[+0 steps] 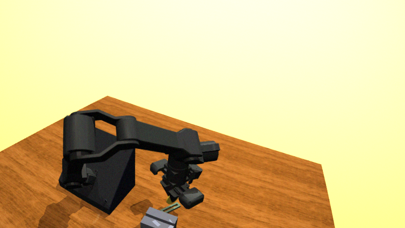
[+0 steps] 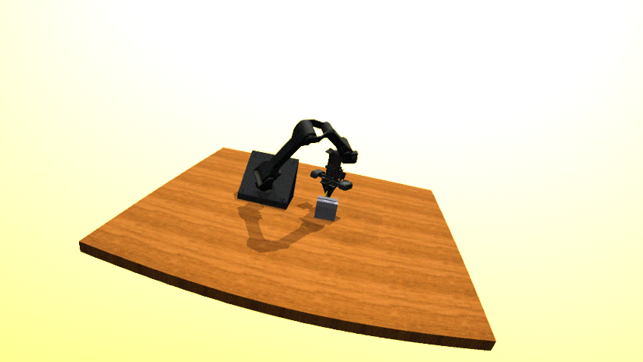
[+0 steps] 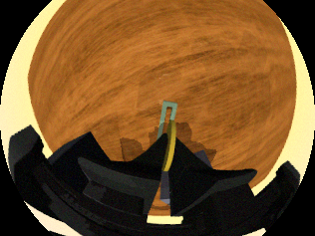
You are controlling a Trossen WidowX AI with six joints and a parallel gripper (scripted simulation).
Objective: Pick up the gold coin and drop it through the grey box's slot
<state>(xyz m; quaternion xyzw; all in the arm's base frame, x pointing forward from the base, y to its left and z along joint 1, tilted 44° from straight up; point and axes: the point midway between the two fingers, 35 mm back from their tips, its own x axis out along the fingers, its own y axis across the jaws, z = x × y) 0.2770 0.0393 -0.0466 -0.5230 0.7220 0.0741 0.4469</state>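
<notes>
A wooden bench [image 2: 359, 270] with a curved near edge carries a dark arm base [image 2: 269, 179] towards its far left. The black arm [image 2: 310, 134] rises from the base, arches rightward and bends down. The claw [image 2: 329, 191] points downward just above a grey box [image 2: 326, 208], which stands on the bench right of the base. The claw is closed; whatever it holds is too small to identify here. The arm's shadow [image 2: 269, 229] lies near the base.
</notes>
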